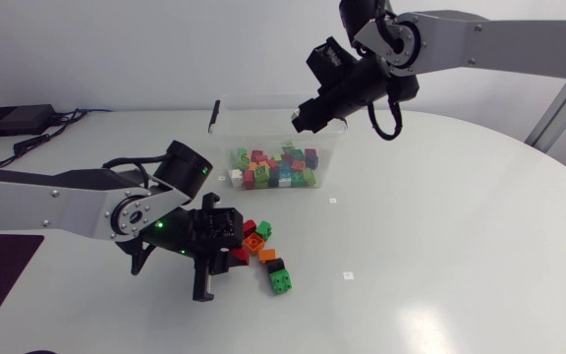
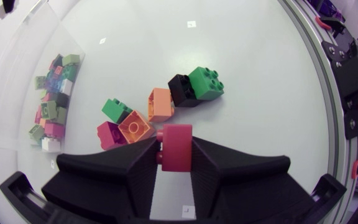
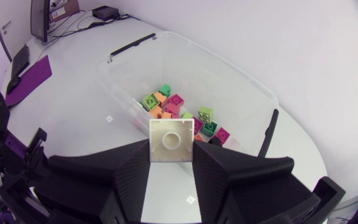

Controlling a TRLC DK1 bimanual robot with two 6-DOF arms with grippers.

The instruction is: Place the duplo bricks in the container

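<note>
Our left gripper (image 2: 174,148) is clamped on a dark red duplo brick (image 2: 178,138), with both fingers flat on its sides and the gap just the brick's width. It sits low over the desk's middle, right at the loose pile. An orange brick (image 2: 135,126) and a magenta brick (image 2: 109,134) lie just ahead of the fingertips. A green brick (image 2: 115,109) and a pale orange brick (image 2: 160,104) are packed against them. Past those, a black brick (image 2: 180,89) is joined to a second green brick (image 2: 207,83).

Our right gripper (image 3: 171,152) pinches a white brick (image 3: 171,140), hollow underside toward the camera, same narrow gap. It hangs above the container (image 3: 241,87), over its right half in the head view.

Container: clear plastic tub with a black latch at each end, at the middle of the desk's far edge. Its floor carries a mixed layer of bricks (image 1: 275,167): green, magenta, orange, white.
</note>
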